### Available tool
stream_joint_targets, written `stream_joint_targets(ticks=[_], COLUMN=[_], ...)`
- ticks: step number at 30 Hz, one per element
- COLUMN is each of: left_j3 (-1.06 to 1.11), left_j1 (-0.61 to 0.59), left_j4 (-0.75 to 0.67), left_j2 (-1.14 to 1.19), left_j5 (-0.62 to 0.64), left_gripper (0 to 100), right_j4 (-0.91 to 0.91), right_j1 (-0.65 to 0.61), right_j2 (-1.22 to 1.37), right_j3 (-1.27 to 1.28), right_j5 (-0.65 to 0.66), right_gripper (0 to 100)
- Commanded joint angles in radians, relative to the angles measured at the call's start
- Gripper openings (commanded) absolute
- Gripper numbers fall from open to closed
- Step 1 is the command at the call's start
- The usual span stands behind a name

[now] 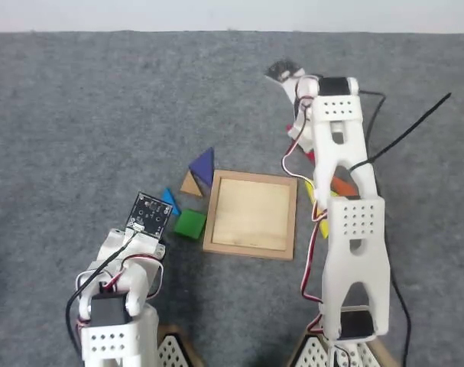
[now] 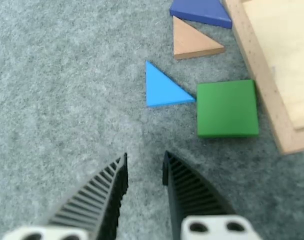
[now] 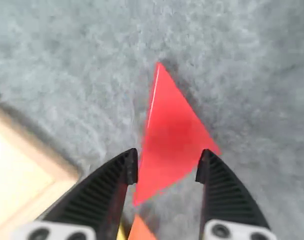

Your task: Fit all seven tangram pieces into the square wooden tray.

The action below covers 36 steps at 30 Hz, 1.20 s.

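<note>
Seven tangram pieces and one square wooden tray (image 1: 211, 218), by my count: one dark blue triangle (image 1: 204, 166), one tan triangle (image 1: 190, 184), one light blue triangle (image 1: 170, 200), one red triangle (image 3: 172, 135), one green square (image 1: 190, 224), plus one orange piece (image 1: 341, 186) and one yellow piece (image 1: 322, 226), both half hidden.

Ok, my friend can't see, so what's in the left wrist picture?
Two black jaws, slightly apart and holding nothing, hang over grey carpet. Ahead lie a light blue triangle pointing at a green square, a tan triangle, a dark blue triangle and the edge of the wooden tray.

White arms (image 1: 356, 229), black ribbed left gripper (image 2: 144, 156)
</note>
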Motion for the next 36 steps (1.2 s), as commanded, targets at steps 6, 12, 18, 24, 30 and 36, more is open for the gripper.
stream_joint_targets(ticks=[6,12,18,24,30,36], left_j3=[-0.007,-0.007,-0.007,-0.007,-0.007,-0.007], left_j1=[-0.009,-0.009,-0.009,-0.009,-0.009,-0.009], left_j4=[0.0,0.0,0.0,0.0,0.0,0.002], left_j2=[-0.02,-0.02,-0.02,-0.02,-0.02,-0.02], left_j5=[-0.008,-0.008,-0.008,-0.008,-0.008,-0.008], left_gripper=[11,11,11,11,11,11], right_j4=[0.185,0.194,0.171,-0.272,-0.39,-0.446], right_j1=[-0.024,0.027,0.019,0.045,0.028,0.024], right_j2=[-0.325,-0.593,-0.997,-1.086,-0.929,-0.67], right_j3=[-0.012,0.089,0.654,1.134,1.079,0.916], right_j5=[-0.023,-0.114,-0.118,-0.153,-0.175,-0.138], right_gripper=[17.7,18.0,18.0,18.0,30.8,35.7])
